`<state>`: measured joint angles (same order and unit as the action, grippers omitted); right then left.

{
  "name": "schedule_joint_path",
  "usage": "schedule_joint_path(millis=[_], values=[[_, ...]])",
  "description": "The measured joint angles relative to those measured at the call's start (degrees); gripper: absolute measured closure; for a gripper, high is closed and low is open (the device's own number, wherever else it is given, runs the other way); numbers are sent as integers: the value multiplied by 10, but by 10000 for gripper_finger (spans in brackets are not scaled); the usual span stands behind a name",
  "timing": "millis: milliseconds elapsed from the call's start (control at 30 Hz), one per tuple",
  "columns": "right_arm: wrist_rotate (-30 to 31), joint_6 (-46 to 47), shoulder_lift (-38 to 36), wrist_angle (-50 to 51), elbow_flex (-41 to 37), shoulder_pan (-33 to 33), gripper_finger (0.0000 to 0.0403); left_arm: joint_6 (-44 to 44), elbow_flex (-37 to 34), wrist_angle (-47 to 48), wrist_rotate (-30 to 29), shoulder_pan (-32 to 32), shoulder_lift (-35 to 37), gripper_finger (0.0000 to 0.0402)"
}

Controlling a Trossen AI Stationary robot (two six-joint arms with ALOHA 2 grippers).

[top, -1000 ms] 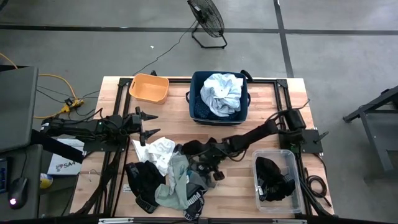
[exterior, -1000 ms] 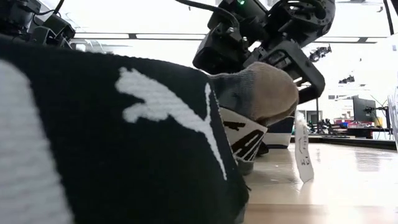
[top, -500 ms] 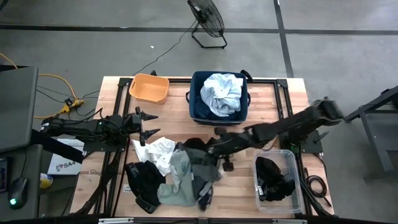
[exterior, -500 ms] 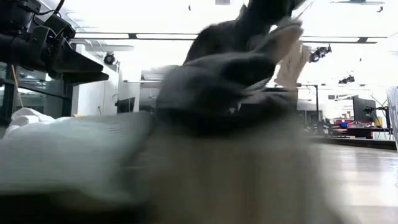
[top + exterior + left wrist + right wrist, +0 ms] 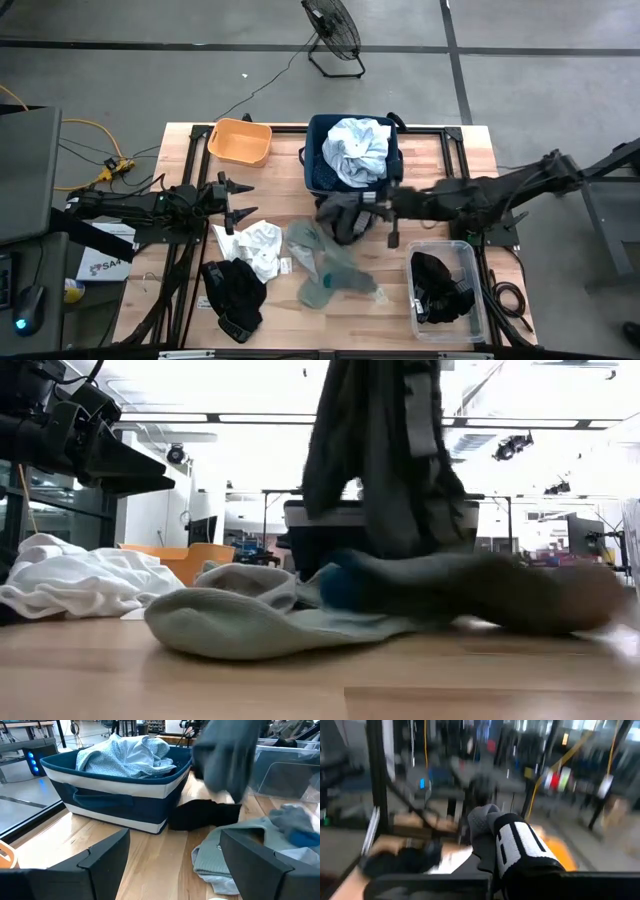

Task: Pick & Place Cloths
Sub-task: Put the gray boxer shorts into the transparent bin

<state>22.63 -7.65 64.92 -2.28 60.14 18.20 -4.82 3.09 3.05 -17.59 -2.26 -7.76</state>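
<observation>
Bench [image 5: 455,165] carried navy bin [image 5: 318,172], pale shirt [image 5: 358,148] inside. Dark garment [image 5: 345,215] dangled beside bin, clenched in right pincer [image 5: 378,203]; might snag bin rim or drag grey-green socks [image 5: 325,265]. Left pincer [image 5: 238,200] released, idle near white cloth [image 5: 255,243].

Wooden table [image 5: 450,165]: navy fabric bin [image 5: 320,175] and orange tub [image 5: 240,142] along the far edge; clear container [image 5: 470,290] at the near right corner; white cloth [image 5: 255,243], black cloth [image 5: 235,290], grey-green socks [image 5: 325,265] near the front edge.
</observation>
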Motion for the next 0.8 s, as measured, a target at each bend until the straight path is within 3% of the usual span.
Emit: schedule_joint_path(millis=[167,333,667,800], values=[[17,-85,-33,-88,0,14,399,0,0,0,0,0,0,96],[65,-110,-76,-101,0,36,399,0,0,0,0,0,0,96],[70,-1,-168,-93,0,92,398,0,0,0,0,0,0,96],[19,80,-212,-49,0,122,398,0,0,0,0,0,0,96]])
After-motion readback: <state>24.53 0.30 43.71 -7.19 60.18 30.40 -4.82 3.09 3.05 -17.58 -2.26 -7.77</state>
